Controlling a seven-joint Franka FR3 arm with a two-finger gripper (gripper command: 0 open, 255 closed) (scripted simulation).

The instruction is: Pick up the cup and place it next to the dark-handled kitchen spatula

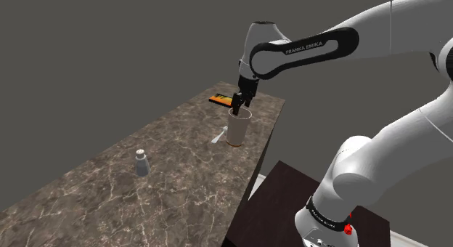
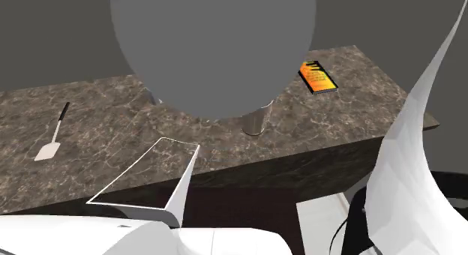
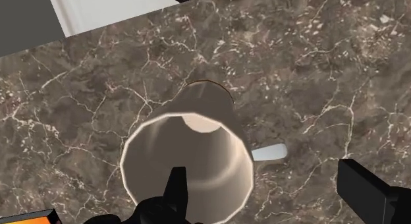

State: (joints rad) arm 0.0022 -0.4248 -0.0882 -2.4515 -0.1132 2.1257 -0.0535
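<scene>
Spread fingers (image 3: 362, 190) astride cup (image 3: 214, 168) wall, seemingly apart.

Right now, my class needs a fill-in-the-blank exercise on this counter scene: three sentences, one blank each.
The cup stands ___ on the counter. One finger of the gripper hangs over the cup's mouth, the other ___ its rim. The spatula has a dark handle and a ___ blade.
Missing words: upright; outside; white.

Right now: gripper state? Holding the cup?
Gripper: open, holding nothing; one finger over the beige cup mouth, the other outside its wall.
</scene>
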